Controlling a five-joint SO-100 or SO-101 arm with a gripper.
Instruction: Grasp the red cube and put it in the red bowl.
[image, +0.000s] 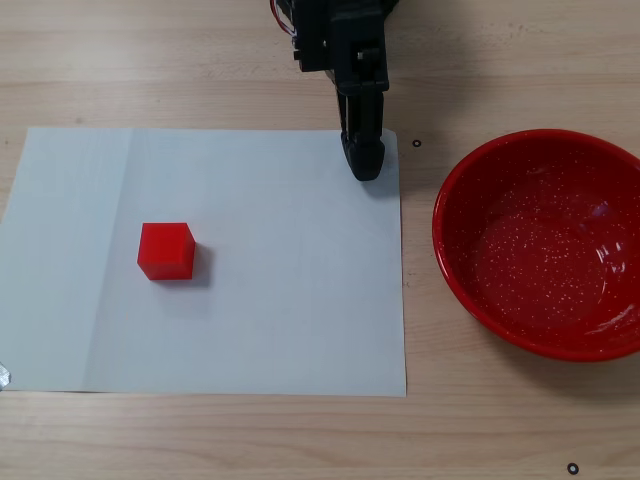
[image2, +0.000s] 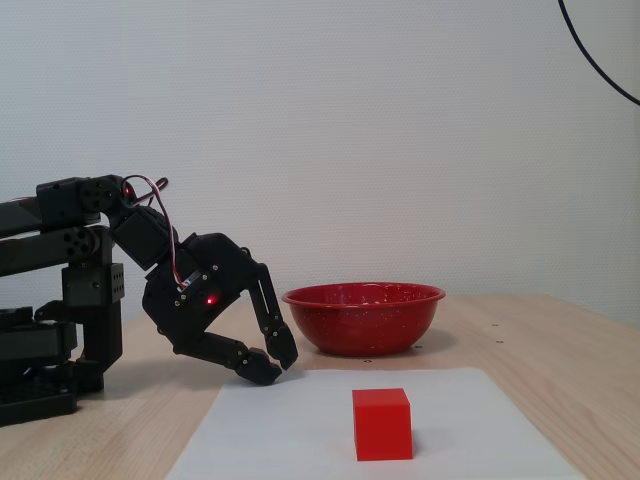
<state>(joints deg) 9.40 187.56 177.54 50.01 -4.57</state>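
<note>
The red cube sits on a white sheet of paper, left of its middle; in the side fixed view the cube stands near the front. The red bowl with white speckles stands on the wood to the right of the paper and is empty; it also shows behind the paper. My black gripper hangs over the paper's far edge, well apart from the cube, jaws together and holding nothing.
The paper lies on a light wooden table. The arm's base and folded links stand at the left in the side fixed view. A white wall is behind. Small black dots mark the wood.
</note>
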